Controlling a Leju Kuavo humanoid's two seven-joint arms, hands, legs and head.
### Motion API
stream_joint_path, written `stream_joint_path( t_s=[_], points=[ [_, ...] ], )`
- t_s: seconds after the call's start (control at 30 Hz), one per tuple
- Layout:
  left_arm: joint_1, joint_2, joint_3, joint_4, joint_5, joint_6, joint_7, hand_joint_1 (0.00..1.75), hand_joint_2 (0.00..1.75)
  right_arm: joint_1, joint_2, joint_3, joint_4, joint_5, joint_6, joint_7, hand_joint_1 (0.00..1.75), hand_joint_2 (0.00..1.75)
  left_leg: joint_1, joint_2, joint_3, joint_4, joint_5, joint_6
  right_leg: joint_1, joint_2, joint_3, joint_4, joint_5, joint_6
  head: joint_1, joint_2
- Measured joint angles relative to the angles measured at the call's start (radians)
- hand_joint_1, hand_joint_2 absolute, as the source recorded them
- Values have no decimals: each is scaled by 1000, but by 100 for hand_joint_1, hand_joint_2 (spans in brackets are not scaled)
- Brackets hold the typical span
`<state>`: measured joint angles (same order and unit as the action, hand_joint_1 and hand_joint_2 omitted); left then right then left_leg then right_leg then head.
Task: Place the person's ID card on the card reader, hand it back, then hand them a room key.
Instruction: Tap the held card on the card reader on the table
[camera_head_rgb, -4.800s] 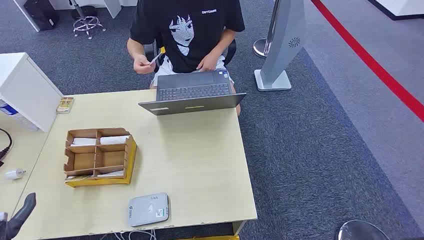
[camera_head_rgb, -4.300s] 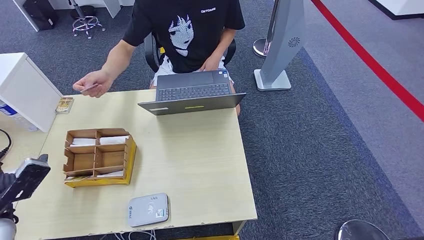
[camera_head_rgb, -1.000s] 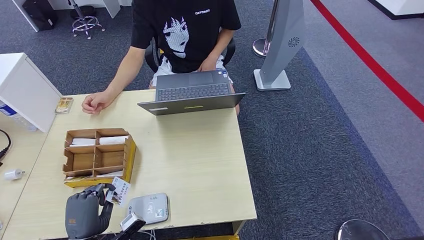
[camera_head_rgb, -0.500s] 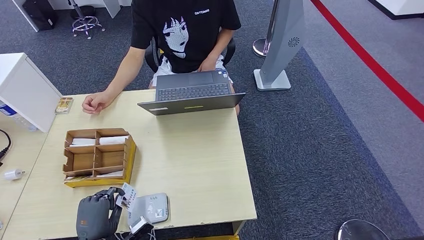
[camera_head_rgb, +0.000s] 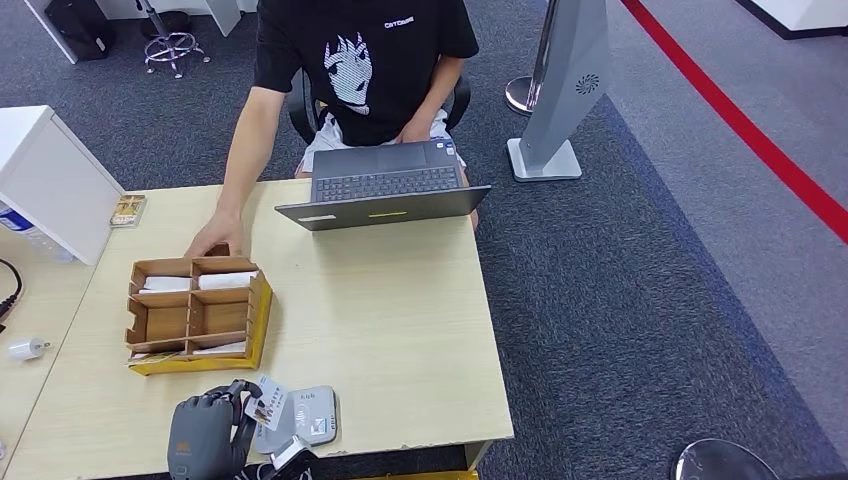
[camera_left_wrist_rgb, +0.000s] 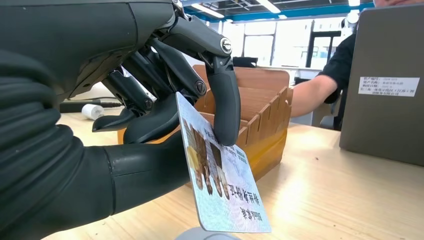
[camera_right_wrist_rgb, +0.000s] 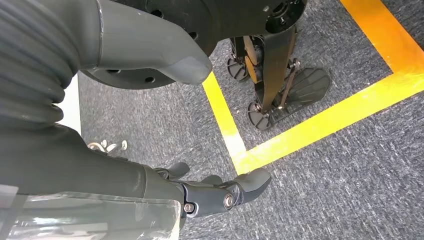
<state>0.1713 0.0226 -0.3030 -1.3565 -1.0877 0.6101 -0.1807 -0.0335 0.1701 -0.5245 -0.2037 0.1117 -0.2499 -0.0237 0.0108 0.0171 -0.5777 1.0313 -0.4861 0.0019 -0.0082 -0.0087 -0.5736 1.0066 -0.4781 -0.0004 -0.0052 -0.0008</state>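
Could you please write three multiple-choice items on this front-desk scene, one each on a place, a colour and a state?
1. Where is the ID card?
A. In the left hand, over the card reader
B. Inside the cardboard organizer
C. On the laptop keyboard

2. What colour is the person's T-shirt?
A. White
B. Black
C. Red

3. What is the state of the laptop?
A. Closed flat
C. Held by the person
B. Open, screen toward the person

Answers:
1 A, the fingers pinch the card just above the grey reader at the table's near edge.
2 B, the shirt is black with a printed face.
3 B, the keyboard shows and the lid's back faces the robot.
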Motion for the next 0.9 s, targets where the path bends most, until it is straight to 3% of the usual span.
stream_joint_path(
  t_s=[0.67,0.9],
  points=[
    [0,12,-14,15,-14,-9,29,175,175,0,0,-14,0,16,7,2,0,175,0,0,0,0,0,0,0,0,0,0,0,0,0,0],
    [-5,50,0,-83,-92,-20,60,175,175,0,0,-15,0,41,13,3,0,175,0,0,0,0,0,0,0,0,0,0,0,0,0,0]
  ],
)
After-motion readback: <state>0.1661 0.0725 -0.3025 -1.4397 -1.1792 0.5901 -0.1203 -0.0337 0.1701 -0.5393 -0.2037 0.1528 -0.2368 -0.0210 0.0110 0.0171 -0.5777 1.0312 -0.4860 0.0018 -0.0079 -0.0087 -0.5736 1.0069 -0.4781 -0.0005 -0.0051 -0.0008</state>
